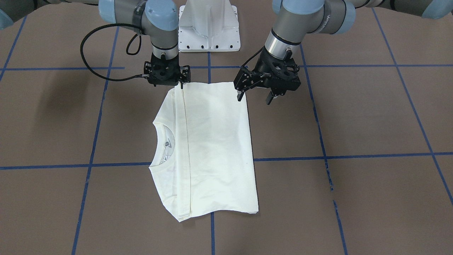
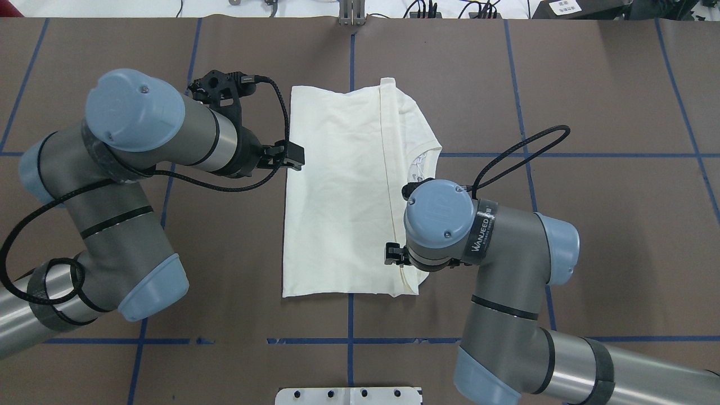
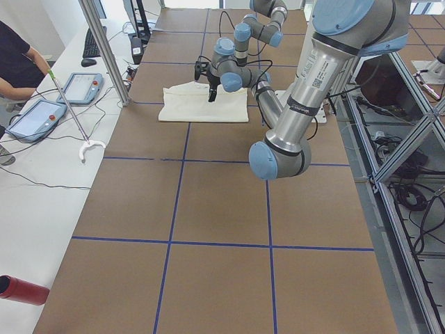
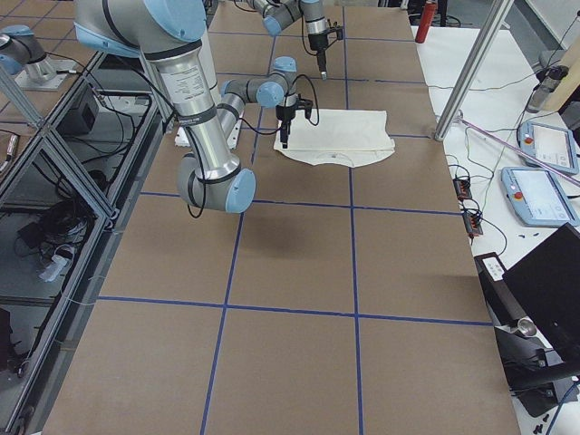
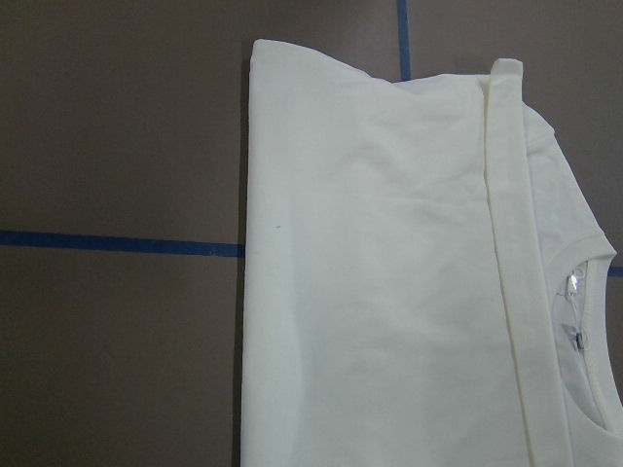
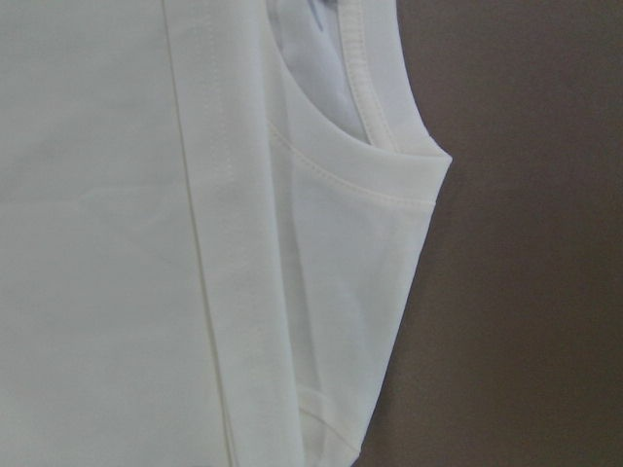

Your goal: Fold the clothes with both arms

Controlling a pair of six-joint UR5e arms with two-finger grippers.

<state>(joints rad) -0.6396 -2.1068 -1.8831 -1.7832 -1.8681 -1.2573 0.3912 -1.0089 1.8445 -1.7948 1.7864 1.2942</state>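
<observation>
Lying flat mid-table [image 1: 354,117], the folded shirt [image 1: 212,148] runs lengthwise away from the robot, with its collar to the robot's right. Both arms stand at its short edge nearest the robot: the left gripper [image 1: 254,98], fingers spread, hangs over one corner, while the right gripper [image 1: 167,79] sits lower at the other, also open. The next fold likely carries that edge along the shirt's length

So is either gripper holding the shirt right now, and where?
The left gripper holds nothing: its jaws are open by the shirt. The right gripper is at its corner; it is open too and holds nothing.
</observation>
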